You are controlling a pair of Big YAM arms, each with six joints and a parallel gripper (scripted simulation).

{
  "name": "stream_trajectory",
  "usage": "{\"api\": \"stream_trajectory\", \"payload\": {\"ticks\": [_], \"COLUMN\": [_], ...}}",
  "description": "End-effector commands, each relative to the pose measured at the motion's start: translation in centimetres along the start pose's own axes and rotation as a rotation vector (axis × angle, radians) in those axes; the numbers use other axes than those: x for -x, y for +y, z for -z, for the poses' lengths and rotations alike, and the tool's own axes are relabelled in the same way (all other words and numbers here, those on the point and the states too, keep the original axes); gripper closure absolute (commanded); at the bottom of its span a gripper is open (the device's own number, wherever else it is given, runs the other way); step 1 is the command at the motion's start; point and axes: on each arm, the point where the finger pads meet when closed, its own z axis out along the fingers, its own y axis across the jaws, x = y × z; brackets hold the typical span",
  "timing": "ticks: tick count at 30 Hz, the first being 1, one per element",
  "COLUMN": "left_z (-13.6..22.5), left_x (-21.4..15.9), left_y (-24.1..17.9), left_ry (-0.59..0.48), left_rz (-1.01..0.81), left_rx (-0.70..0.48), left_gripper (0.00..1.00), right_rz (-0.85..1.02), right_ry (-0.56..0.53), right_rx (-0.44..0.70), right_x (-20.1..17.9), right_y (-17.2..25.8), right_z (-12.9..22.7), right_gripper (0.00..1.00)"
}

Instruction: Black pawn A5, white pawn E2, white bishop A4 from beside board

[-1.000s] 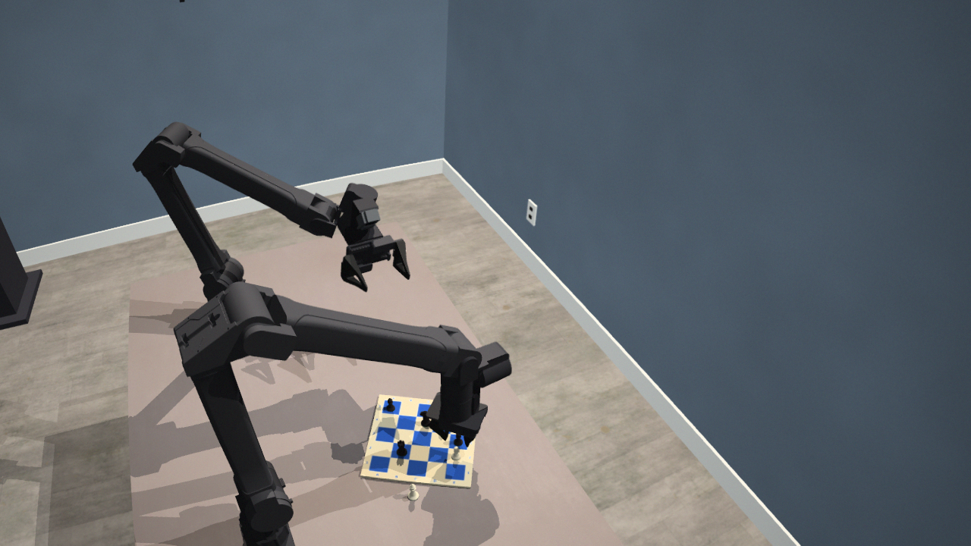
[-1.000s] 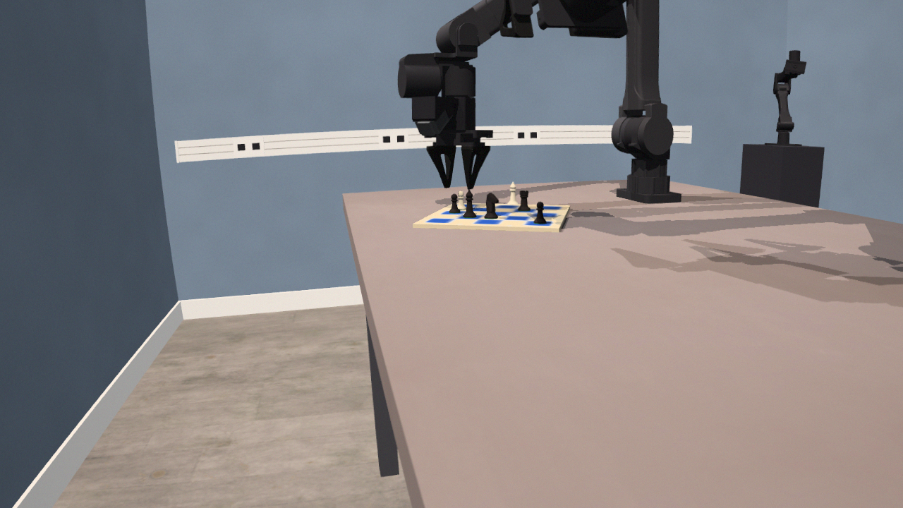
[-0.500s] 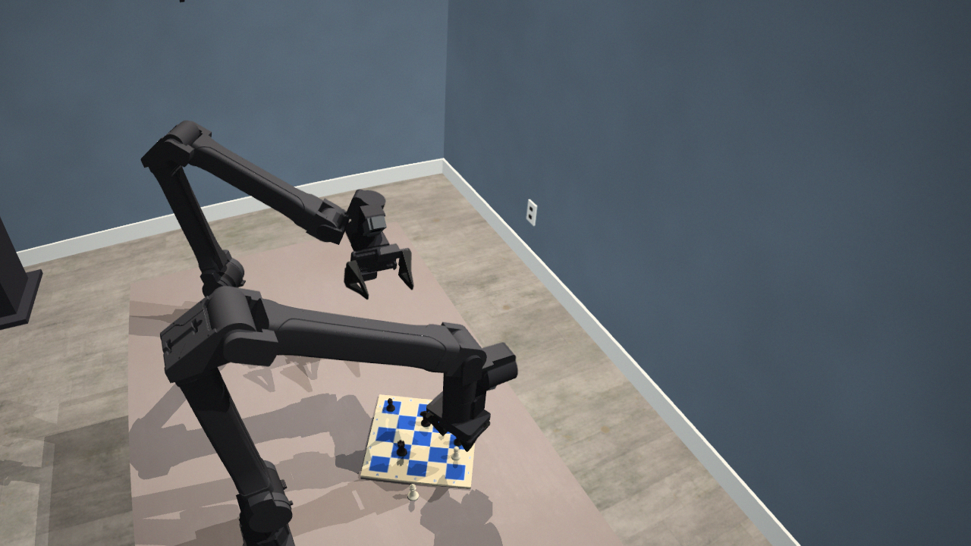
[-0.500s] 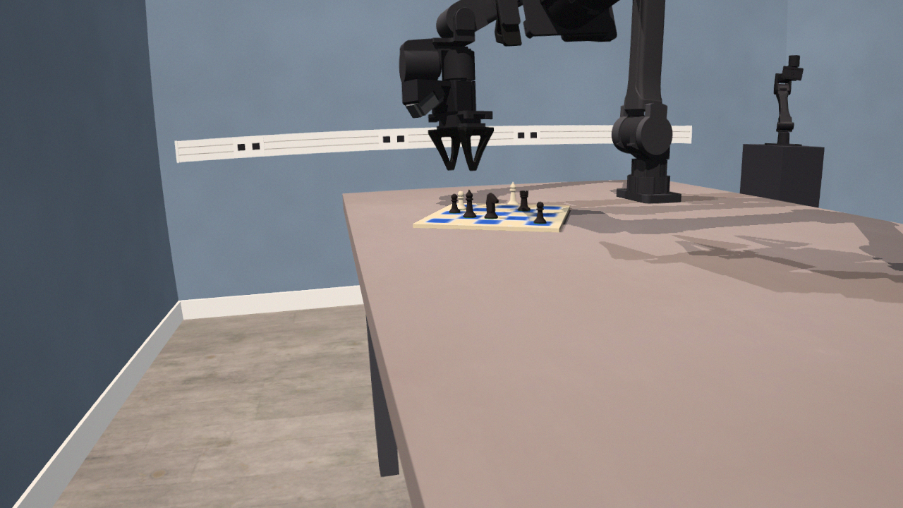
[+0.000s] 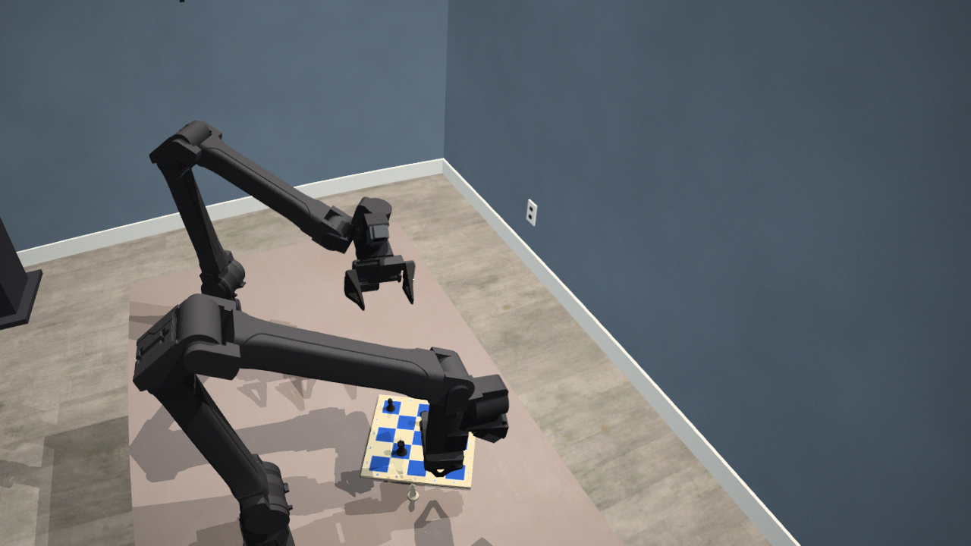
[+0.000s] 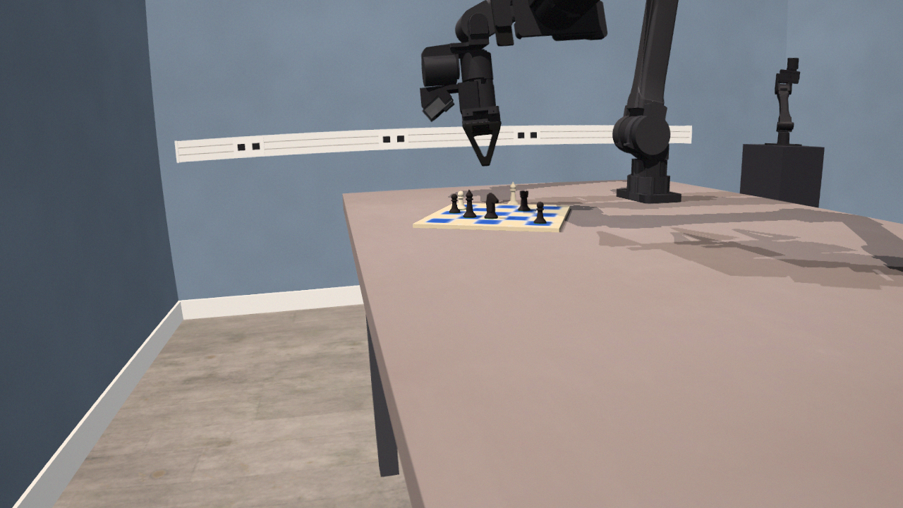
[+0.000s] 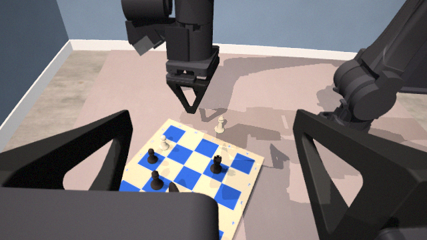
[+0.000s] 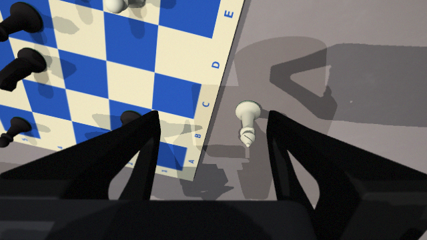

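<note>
Two grippers hold nothing: left gripper (image 5: 388, 305) (image 7: 213, 115) wide open, right gripper (image 5: 441, 472) (image 6: 485, 164) (image 7: 191, 112) (image 8: 213, 115) partly open, above. Bishop (image 5: 413, 494) (image 6: 512, 194) (image 7: 219, 126) (image 8: 247, 113) stands beside board (image 5: 366, 472) (image 6: 422, 225) (image 7: 258, 157) (image 8: 207, 93), near bench's (image 5: 325, 285) (image 6: 631, 379) (image 7: 110, 87) (image 8: 367, 150) long edge; black pawn (image 5: 390, 405) (image 6: 540, 214) (image 8: 21, 125) A5, white pawn (image 6: 461, 200) (image 7: 163, 144) (image 8: 116, 5) E2.

the black right gripper (image 5: 441, 469) (image 6: 485, 163) (image 7: 195, 104) (image 8: 213, 121) has risen, turned, and shifted towards the cream bishop (image 5: 413, 492) (image 6: 512, 193) (image 7: 220, 125) (image 8: 247, 117) beside the blue-and-cream chessboard (image 5: 369, 477) (image 6: 489, 228) (image 7: 245, 197) (image 8: 210, 85). in the top view it now hides the small white pawn (image 6: 460, 199) (image 7: 163, 144) (image 8: 116, 5). the black left gripper (image 5: 388, 305) (image 7: 213, 119) has moved slightly nearer the board.
</note>
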Motion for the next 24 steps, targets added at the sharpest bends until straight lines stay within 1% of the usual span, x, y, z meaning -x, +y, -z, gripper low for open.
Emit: {"api": "stream_trajectory", "payload": {"ticks": [1,5,7,8,11,22,24], "left_z": [-1.9,-3.1,-3.1,-3.0,-4.2,-6.8,-6.8], "left_x": [3.1,3.4,3.4,3.4,3.4,4.0,4.0], "left_y": [0.5,-0.1,-0.1,0.2,-0.7,-2.0,-2.0], "left_ry": [-0.036,-0.036,-0.036,-0.037,-0.029,-0.031,-0.031], "left_rz": [-0.065,-0.075,-0.075,-0.075,-0.076,-0.092,-0.092], "left_rx": [-0.031,-0.057,-0.057,-0.051,-0.086,-0.14,-0.14], "left_gripper": [0.0,0.0,0.0,0.0,0.0,0.0,0.0], "right_rz": [-0.308,-0.541,-0.541,-0.597,-0.818,-1.458,-1.458], "right_ry": [-0.051,-0.036,-0.036,-0.05,-0.023,0.003,0.003], "right_rx": [0.024,0.051,0.051,0.063,0.088,0.173,0.173], "right_x": [0.3,-1.1,-1.1,-0.7,-2.4,-5.6,-5.6], "right_y": [-1.1,-2.6,-2.6,-2.6,-4.2,-8.2,-8.2], "right_z": [1.9,1.9,1.9,2.5,2.1,2.7,2.7], "right_gripper": [0.4,0.4,0.4,0.4,0.4,0.4,0.4]}}
